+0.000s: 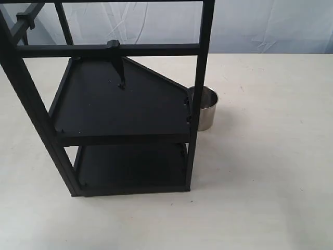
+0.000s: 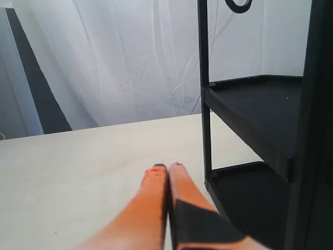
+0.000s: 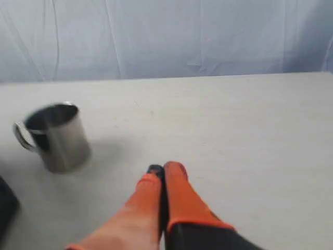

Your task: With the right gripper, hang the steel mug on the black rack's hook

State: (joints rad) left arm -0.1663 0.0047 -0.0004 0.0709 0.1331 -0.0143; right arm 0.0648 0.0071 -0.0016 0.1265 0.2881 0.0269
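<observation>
The steel mug (image 1: pixel 204 107) stands upright on the pale table, right beside the black rack's (image 1: pixel 119 104) front right post. In the right wrist view the mug (image 3: pixel 56 136) shows its thin looped handle (image 3: pixel 22 138) turned sideways, away from my gripper. My right gripper (image 3: pixel 164 169) is shut with its orange fingers pressed together, empty, some way off from the mug. A black hook (image 1: pixel 117 62) hangs from the rack's upper crossbar. My left gripper (image 2: pixel 167 167) is shut and empty, well above the table beside the rack (image 2: pixel 250 130). Neither arm appears in the exterior view.
The rack has two flat black shelves, upper (image 1: pixel 119 101) and lower (image 1: pixel 132 166). A white curtain (image 3: pixel 166 36) backs the table. Bare tabletop (image 1: pixel 270 156) lies to the right of the mug and rack.
</observation>
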